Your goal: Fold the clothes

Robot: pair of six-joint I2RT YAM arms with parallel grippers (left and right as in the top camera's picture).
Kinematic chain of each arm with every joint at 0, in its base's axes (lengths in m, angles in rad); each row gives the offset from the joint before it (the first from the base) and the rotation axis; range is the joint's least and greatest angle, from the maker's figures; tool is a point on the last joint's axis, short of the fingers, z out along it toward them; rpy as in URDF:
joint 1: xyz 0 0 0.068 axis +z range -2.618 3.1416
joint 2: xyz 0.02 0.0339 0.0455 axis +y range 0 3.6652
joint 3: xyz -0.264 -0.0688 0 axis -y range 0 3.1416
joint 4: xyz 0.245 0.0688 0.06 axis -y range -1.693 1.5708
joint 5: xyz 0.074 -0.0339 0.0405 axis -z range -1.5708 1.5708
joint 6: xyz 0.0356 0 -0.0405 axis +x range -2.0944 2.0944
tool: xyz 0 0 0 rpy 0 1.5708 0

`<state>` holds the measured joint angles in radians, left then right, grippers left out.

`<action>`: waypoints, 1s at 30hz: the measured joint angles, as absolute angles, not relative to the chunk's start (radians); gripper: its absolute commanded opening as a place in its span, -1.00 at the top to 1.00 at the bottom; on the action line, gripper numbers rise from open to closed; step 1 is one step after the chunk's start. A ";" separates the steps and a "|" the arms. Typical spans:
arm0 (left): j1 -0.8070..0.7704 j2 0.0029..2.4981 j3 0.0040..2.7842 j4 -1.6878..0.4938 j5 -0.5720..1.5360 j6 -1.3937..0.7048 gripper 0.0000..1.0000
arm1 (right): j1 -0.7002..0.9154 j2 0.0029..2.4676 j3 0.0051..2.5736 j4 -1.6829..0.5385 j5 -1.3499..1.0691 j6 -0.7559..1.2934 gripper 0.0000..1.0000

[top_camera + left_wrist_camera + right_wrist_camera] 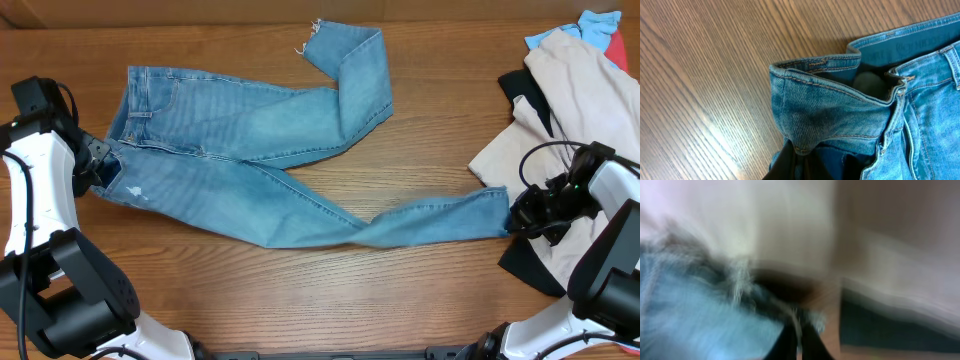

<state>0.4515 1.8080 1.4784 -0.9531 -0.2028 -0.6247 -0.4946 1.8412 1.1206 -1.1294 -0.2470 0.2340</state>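
Wood-grain desk (pixel 420 310) is stretching across my whole overhead feed, smooth and faintly glossy. At the far left, my left end effector (pixel 98 160) is biting the jeans (pixel 250 140) at the waistband corner. The wrist feed is showing the thick, stitched band bunching over a dark finger (pixel 786 164), so I am judging it clamped on the denim.

The jeans are partly lifted mid-desk, held up at the waist corner to the left. One leg is bending up toward the far edge and ending in a frayed hem (pixel 312 38). The other is running long and narrow to the right, with a twist past the knee.

At that leg's end, my right end effector (pixel 515 215) is sitting at the hem, right against a soft beige garment (pixel 570 100) and a black garment (pixel 525 265). Its wrist feed is smearing badly, so I cannot tell whether its fingers are apart or together.

I am worrying mostly about that side. A pinch there may be catching beige or black cloth along with the hem and dragging the pile. The stiff, heavy denim could also be slipping from a shallow corner grip, and the twist would be folding in as a lump.
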 measured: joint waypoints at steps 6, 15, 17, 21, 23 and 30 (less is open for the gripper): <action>0.451 1.808 1.478 -0.957 -0.199 -0.625 0.91 | -0.490 1.837 1.572 -1.595 -0.183 0.244 0.91; 0.450 1.808 1.478 -0.972 -0.186 -0.625 0.92 | -0.554 1.805 1.690 -1.703 -0.086 0.260 0.91; 0.447 1.808 1.478 -0.979 -0.186 -0.625 0.92 | -0.556 1.806 1.677 -1.700 -0.073 0.261 0.91; 0.447 1.808 1.478 -1.042 -0.181 -0.625 0.92 | -0.556 1.806 1.651 -1.664 -0.049 0.262 0.91; 0.447 1.808 1.478 -1.080 -0.171 -0.625 0.92 | -0.556 1.806 1.647 -1.640 -0.043 0.262 0.91; 0.447 1.808 1.478 -1.267 -0.152 -0.625 0.89 | -0.556 1.806 1.646 -1.523 -0.044 0.261 0.91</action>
